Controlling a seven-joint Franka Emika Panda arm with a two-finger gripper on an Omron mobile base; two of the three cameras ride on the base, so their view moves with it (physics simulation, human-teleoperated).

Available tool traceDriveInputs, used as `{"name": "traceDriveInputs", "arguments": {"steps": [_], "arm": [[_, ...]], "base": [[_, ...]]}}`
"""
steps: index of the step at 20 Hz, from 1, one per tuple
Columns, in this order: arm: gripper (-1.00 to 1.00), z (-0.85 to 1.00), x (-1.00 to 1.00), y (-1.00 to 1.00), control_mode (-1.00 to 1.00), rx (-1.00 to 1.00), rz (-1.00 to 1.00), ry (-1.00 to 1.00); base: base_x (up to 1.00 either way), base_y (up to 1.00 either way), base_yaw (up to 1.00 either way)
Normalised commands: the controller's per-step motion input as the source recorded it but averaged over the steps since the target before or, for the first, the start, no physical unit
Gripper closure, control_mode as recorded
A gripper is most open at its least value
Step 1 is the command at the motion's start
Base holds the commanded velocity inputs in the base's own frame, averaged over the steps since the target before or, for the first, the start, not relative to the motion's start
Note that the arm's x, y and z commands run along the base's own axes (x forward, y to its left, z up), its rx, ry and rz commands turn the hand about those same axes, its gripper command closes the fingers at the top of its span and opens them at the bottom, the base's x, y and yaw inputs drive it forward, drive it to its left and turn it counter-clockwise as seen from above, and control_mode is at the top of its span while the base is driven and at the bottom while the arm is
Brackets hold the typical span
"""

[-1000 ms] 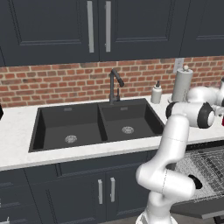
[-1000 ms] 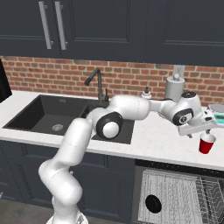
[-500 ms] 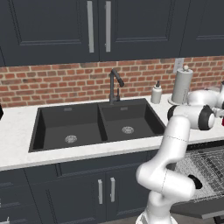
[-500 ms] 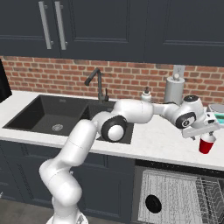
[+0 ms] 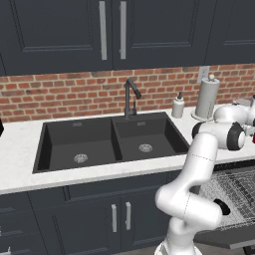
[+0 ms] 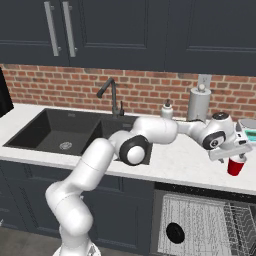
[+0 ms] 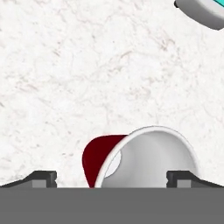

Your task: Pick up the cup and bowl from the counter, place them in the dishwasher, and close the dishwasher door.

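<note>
The red cup stands upright on the white counter near its right end. In the hand view the cup shows its white inside and red wall, lying between my fingertips, closer to the right one. My gripper is open and sits just above the cup's rim; whether it touches I cannot tell. The grey and teal bowl rests behind the cup, and the bowl also shows at the hand view's top right. Below, the dishwasher rack is pulled out over the open door.
A black double sink with a faucet fills the counter's left part. A soap bottle and a paper towel holder stand against the brick wall. Navy cupboards hang above.
My hand has moved right and lowered over the red cup, which has stayed in place.
</note>
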Motion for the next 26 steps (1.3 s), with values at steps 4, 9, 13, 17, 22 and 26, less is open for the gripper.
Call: {"name": "traceDriveInputs", "arguments": {"steps": [4,9,13,17,22,26], "arm": [[-1.00,-0.11,0.00,0.00,-1.00,0.01,0.00,0.00],[1.00,-0.16,0.00,0.00,-1.00,0.02,0.00,0.00],[1.00,-0.16,0.00,0.00,-1.00,0.02,0.00,0.00],[1.00,-0.09,0.00,0.00,-1.00,0.02,0.00,0.00],[1.00,-0.05,0.00,0.00,-1.00,0.02,0.00,0.00],[1.00,0.04,-0.19,0.00,-1.00,0.23,0.00,0.02]], "base": [[0.00,0.00,0.00],[0.00,0.00,0.00],[0.00,0.00,0.00],[0.00,0.00,0.00],[0.00,0.00,0.00],[0.00,0.00,0.00]]}}
